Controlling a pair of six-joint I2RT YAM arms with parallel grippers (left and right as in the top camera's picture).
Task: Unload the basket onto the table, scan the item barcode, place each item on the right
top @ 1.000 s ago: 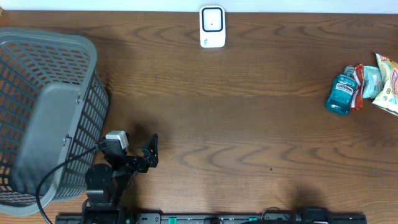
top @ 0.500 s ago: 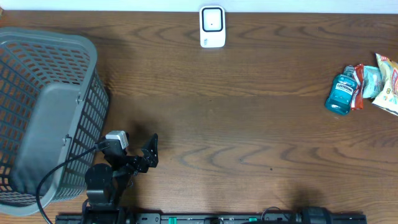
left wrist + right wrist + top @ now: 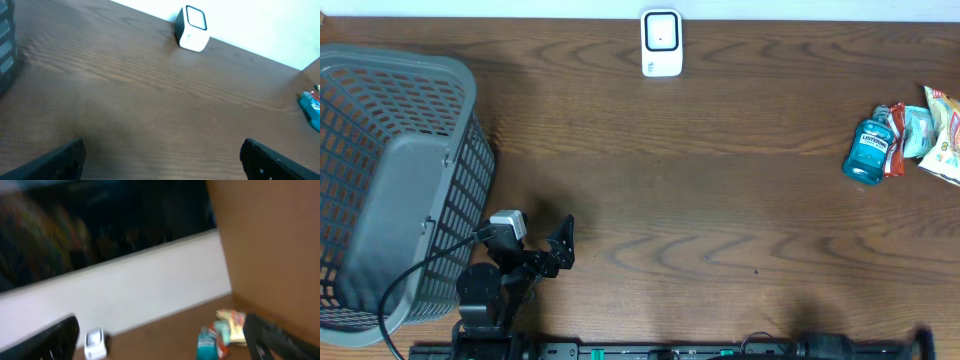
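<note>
From overhead, the scanner (image 3: 662, 43) stood at the far edge of the table (image 3: 720, 200), a white block with a dark window. Well to its right, near the table's right edge, lay a blue bottle (image 3: 868, 148) on its side, touching a small heap of packets (image 3: 930, 125). Well to the scanner's left and nearer the arms sat a grey basket (image 3: 395, 185). The left gripper (image 3: 563, 243) hovered just beside the basket's near right corner, fingers spread and holding nothing. Of the right arm only a sliver showed at the near right edge.

From the left wrist, the left gripper (image 3: 162, 155) had its two dark fingertips (image 3: 55, 162) at the bottom corners, wide apart, with bare table between them. The scanner (image 3: 192, 27) stood far ahead, and the bottle (image 3: 311, 106) peeked in to its right.

The right wrist view was blurred. The right gripper (image 3: 165, 340) was spread wide and empty. Between its tips the scanner (image 3: 95, 342) showed low at left, with the bottle (image 3: 206, 342) and packets (image 3: 231, 325) to its right.
</note>
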